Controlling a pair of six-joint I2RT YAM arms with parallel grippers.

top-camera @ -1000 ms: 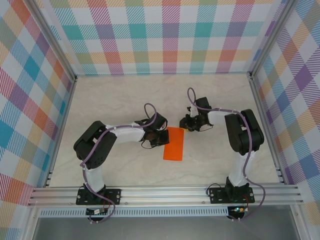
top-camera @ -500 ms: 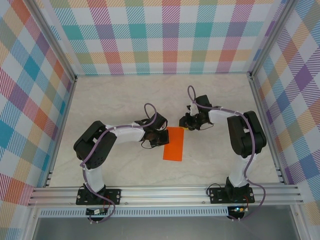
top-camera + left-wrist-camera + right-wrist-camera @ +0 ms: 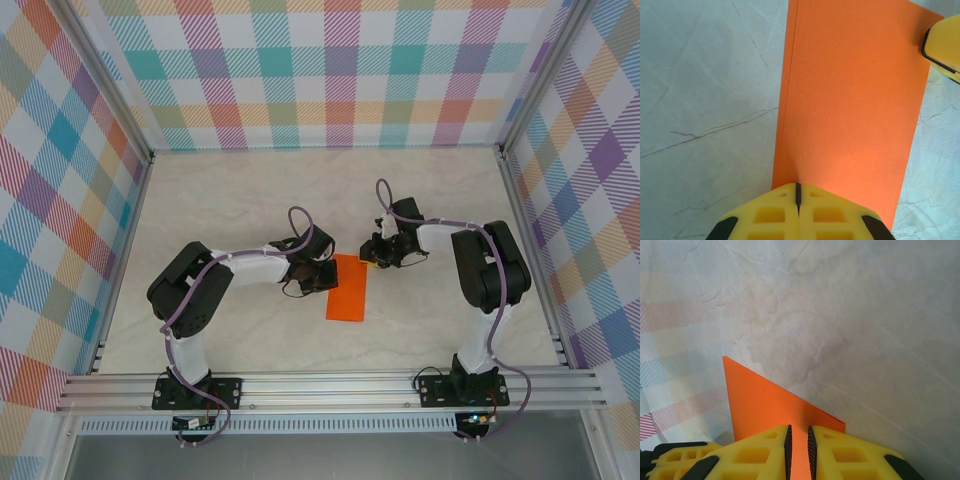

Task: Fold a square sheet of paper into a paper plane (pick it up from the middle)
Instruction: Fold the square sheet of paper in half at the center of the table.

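Step in hand: the square sheet of paper (image 3: 348, 290) lies flat on the table (image 3: 230, 200) as a half-width rectangle, so prob. the first centre fold is made and the nose-corner folds come next.

Left pincer (image 3: 320, 276): fully closed, nothing btwn the tips, which sit on the sheet's left long edge, apparently pinning it.

Right pincer (image 3: 374, 260): at the sheet's far right corner, nearly closed w/ a slim gap and orange showing in the gap. Can't tell if it pinches a layer or just hovers over the corner.

Next move, as I judge it: get hold of the top layer only at that far corner and bring it over toward the sheet's left edge, w/ the left tips holding the rest down. Thin paper, so both layers may come up together.

Views: the overhead cam gives the sheet's whole outline and both arms around it, but no jaw detail. The left wrist cam shows a faint doubled line along the sheet's left edge, i.e. two layers slightly offset. The right wrist cam shows the slim gap over the corner.
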